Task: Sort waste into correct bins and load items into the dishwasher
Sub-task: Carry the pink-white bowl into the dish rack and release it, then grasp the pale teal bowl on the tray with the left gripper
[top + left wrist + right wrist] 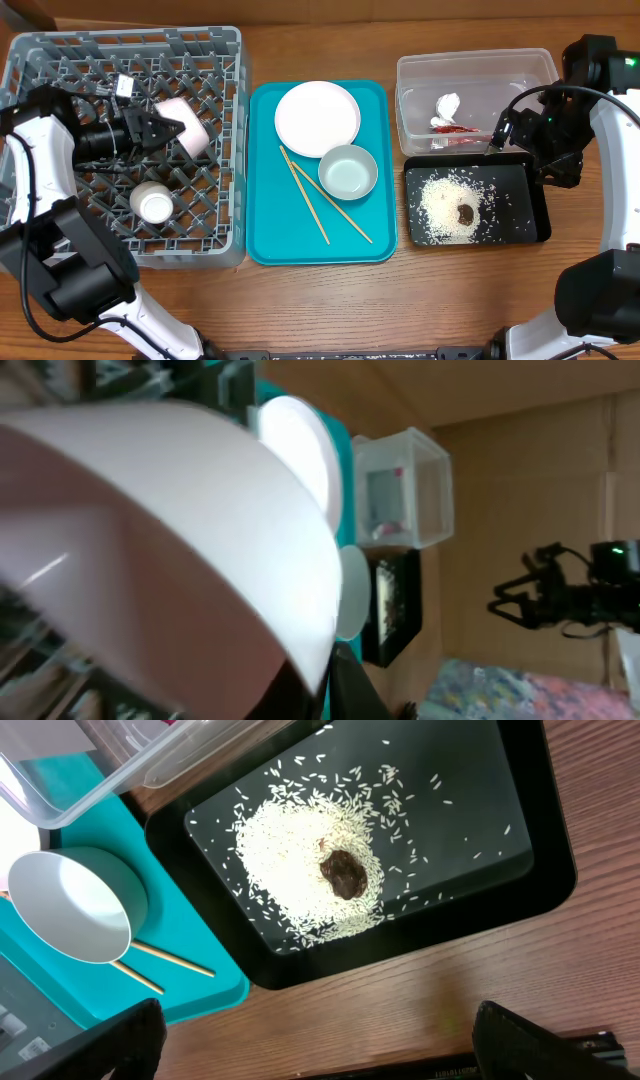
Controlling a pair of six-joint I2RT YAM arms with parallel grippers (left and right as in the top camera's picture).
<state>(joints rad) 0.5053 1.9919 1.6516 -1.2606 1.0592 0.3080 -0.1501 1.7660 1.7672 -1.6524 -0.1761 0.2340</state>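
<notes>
My left gripper is shut on the rim of the pinkish-white bowl, held on its side over the grey dish rack. The bowl fills the left wrist view, with the jaws on its edge. The small white cup stands in the rack. The white plate, grey-green bowl and two chopsticks lie on the teal tray. The red-and-white wrapper is in the clear tub. Rice and a brown lump lie in the black tray. My right gripper is open and empty above the trays' border, its fingers wide apart.
The teal serving tray sits between the rack and the two bins. Bare wooden table runs along the front edge. The right arm reaches in from the right side.
</notes>
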